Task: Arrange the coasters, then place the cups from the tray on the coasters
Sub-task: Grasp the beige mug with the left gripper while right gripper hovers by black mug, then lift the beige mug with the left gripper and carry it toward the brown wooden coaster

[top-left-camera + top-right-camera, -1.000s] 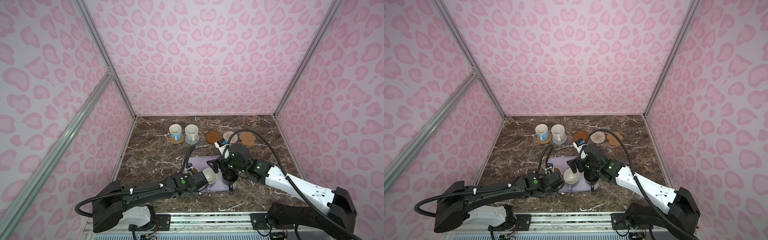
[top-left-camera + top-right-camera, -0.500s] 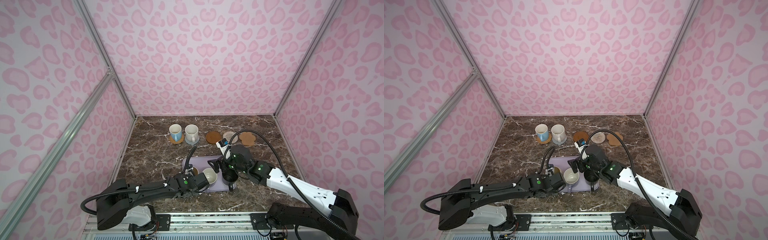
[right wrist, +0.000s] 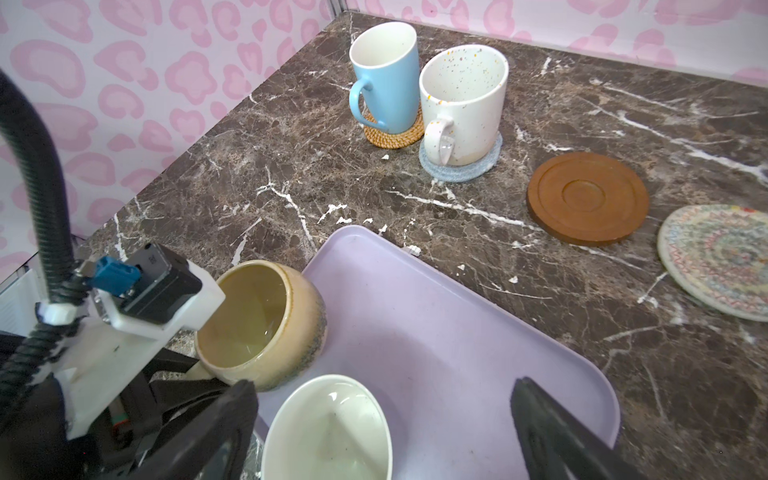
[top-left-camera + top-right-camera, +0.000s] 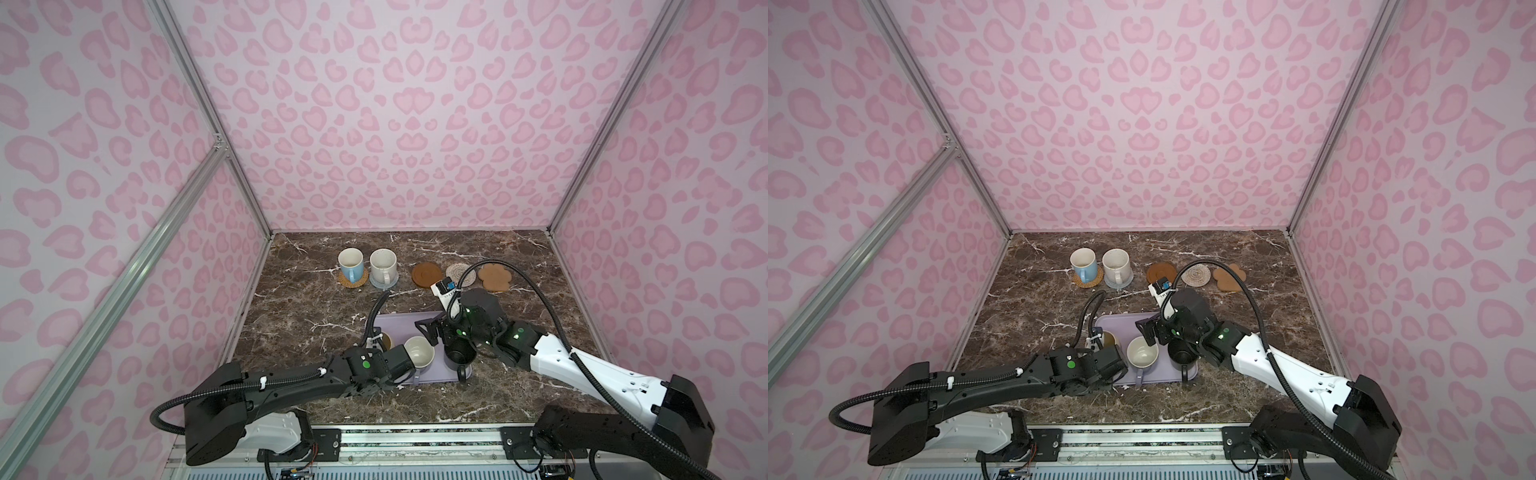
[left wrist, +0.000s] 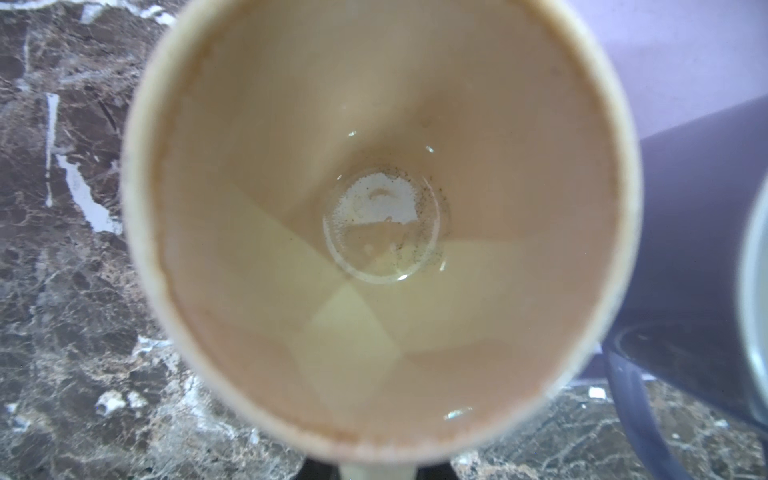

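Counter [image 4: 307, 303]: dark brown marble with white veining and a few loose white flecks near the tray. Walls [image 4: 395, 124] are pale pink with darker pink leopard-and-heart blotches, and aluminium frame bars [image 4: 195, 87] run up the corners. Far row, left to right: light blue mug [image 4: 349, 264] on the orange rattan coaster [image 4: 353, 282], speckled white mug [image 4: 382, 264] on the grey-blue crocheted coaster [image 4: 384, 284], then three bare coasters: brown disc [image 4: 427, 274], beige woven disc [image 4: 457, 272], cork paw coaster [image 4: 493, 277]. The lavender tray [image 3: 457, 332] sits nearer the arms and carries the lavender mug [image 4: 419, 351] and black mug [image 4: 459, 355], both upright. The pale yellow mug [image 3: 266, 324] is tilted at the tray's left edge. The left tool [image 5: 376, 471] is closed on that mug's handle. The right tool [image 3: 384, 384] is spread wide, holding nothing, above the tray by the lavender mug. The marking on the left wrist camera housing [image 3: 151, 259] is too blurred to read.
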Controlling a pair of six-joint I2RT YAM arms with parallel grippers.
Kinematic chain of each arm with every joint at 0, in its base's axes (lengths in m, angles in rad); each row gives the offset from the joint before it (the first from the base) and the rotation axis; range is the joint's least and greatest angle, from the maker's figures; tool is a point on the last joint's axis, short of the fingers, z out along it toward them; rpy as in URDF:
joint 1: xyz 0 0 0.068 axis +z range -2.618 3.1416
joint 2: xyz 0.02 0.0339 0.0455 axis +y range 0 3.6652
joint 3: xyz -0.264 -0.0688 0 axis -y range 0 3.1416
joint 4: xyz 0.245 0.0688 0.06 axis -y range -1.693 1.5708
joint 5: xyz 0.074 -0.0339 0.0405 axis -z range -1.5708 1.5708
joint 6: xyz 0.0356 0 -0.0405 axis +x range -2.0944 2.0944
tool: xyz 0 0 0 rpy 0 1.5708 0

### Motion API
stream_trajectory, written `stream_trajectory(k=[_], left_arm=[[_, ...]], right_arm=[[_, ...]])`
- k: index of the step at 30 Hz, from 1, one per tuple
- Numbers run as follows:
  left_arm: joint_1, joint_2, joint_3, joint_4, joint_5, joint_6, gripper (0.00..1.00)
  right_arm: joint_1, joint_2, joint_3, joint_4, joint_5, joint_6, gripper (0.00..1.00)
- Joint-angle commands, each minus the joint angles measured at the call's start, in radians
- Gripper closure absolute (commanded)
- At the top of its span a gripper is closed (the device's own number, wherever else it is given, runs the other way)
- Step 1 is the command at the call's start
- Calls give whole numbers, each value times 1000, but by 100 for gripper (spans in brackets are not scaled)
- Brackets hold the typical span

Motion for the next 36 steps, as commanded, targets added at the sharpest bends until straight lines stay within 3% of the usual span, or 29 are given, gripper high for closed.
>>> stream_trajectory(k=[1, 8, 15, 20, 36], left_arm=[[4, -20, 24, -10, -60, 13, 98], [34, -46, 69, -56, -88, 45, 98], [50, -22, 172, -131, -144, 106, 98], [83, -12, 250, -136, -167, 177, 98], [164, 155, 572, -78, -148, 388, 98]], right_arm=[[-1, 17, 2, 33, -65, -16, 3], [-16, 33, -2, 84, -182, -30, 6], [-81, 16, 1, 137, -171, 22, 5], [-107, 14, 9, 147, -81, 45, 6], [-219, 22, 45, 152, -89, 47, 6]])
